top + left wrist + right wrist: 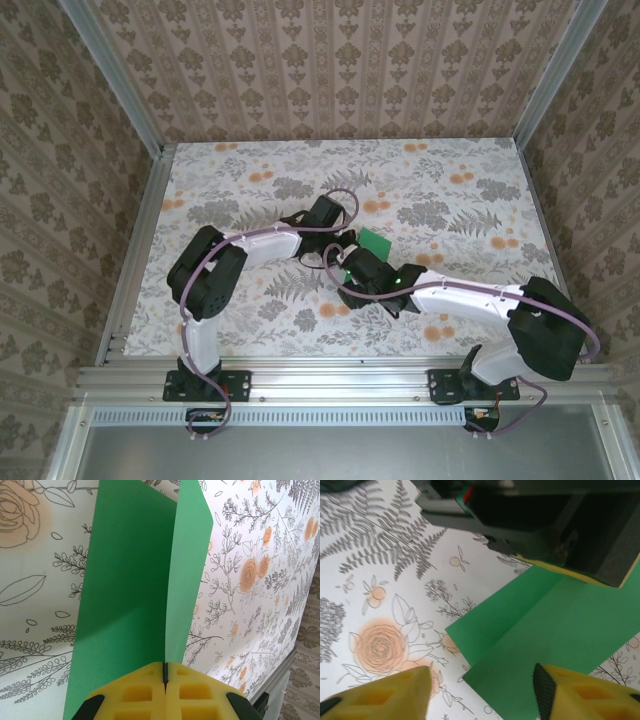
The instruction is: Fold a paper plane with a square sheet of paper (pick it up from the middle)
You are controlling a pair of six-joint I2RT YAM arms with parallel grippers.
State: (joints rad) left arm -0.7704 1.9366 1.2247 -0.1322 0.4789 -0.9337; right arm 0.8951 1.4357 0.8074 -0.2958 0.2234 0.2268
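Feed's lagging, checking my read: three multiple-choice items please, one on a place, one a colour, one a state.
1. Where is the green sheet? A in the left hand; B at the table's far corner; C on the front rail.
2. Colour of the left hand's pads? A yellow; B red; C white.
3. The right hand is: A open; B shut on the sheet; C shut, empty.
Answers: A, its crease is pinched there; A, yellow in the left wrist view; A, its fingers stand apart.

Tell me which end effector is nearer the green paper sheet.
Left. The left end effector is shut on the green paper sheet, pinching it at the crease. The right end effector is open, facing the sheet's edge and not gripping it.
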